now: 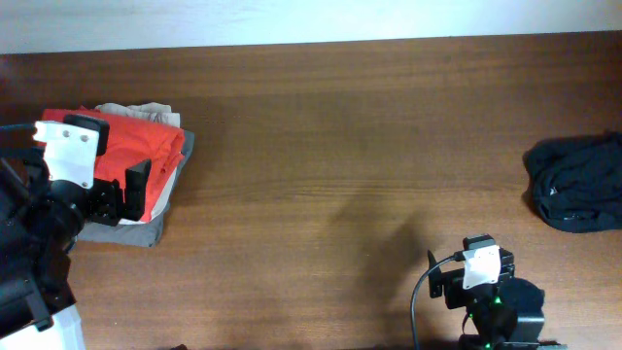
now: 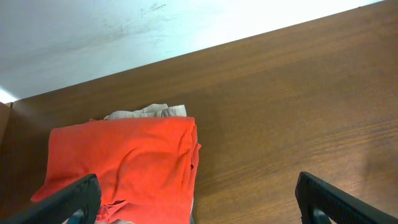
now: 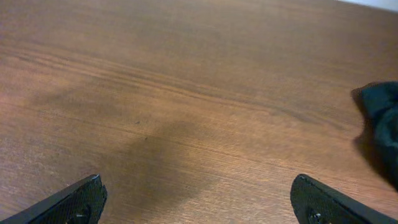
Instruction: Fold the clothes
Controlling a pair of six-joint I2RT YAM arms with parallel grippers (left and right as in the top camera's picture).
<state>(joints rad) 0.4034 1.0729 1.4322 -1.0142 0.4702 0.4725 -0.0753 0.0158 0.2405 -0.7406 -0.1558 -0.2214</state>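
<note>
Clothes [image 1: 131, 231] are lying folded in a stack at the left of the overhead view, with the orange-red T-shirt [image 2: 124, 162] sitting on top. Above that stack the left gripper [image 2: 199, 208] is hovering with fingers spread wide, holding nothing. At lower right the right gripper [image 3: 196, 208] is likewise gaping empty over the table [image 1: 340, 146], while a crumpled dark garment [image 1: 578, 182] is lying at the right edge.

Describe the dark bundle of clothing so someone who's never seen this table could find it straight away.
Start at the wooden table and go to its right edge. The dark bundle lies there alone, black and crumpled, unlike the neatly folded pile topped in orange-red on the left.
</note>
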